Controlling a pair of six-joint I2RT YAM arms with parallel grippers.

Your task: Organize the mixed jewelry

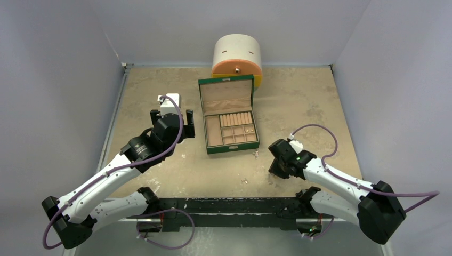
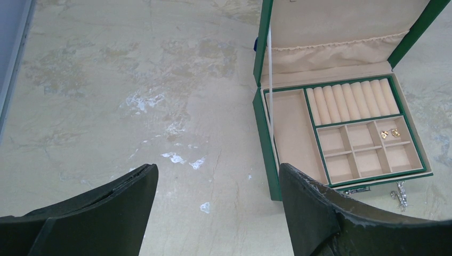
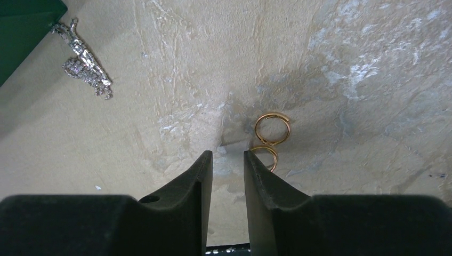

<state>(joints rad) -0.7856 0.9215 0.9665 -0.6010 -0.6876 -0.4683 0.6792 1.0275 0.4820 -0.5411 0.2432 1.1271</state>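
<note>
The green box [image 1: 232,150] stands open mid-table, with tan compartments. Two small gold pieces [image 2: 390,133] lie in its far right square compartment. A silvery jewelled piece [image 3: 82,61] lies on the table by the box's front right corner, and it also shows in the left wrist view [image 2: 401,193]. Two gold rings [image 3: 272,128] lie touching on the table just ahead and right of my right gripper [image 3: 228,156], whose fingers stand a narrow gap apart with nothing between them. My left gripper [image 2: 218,169] is wide open and empty over bare table left of the box.
A white and orange round container [image 1: 237,56] stands behind the box against the back wall. Grey walls close in the table on the left, back and right. The box's green corner [image 3: 21,26] is at the top left of the right wrist view.
</note>
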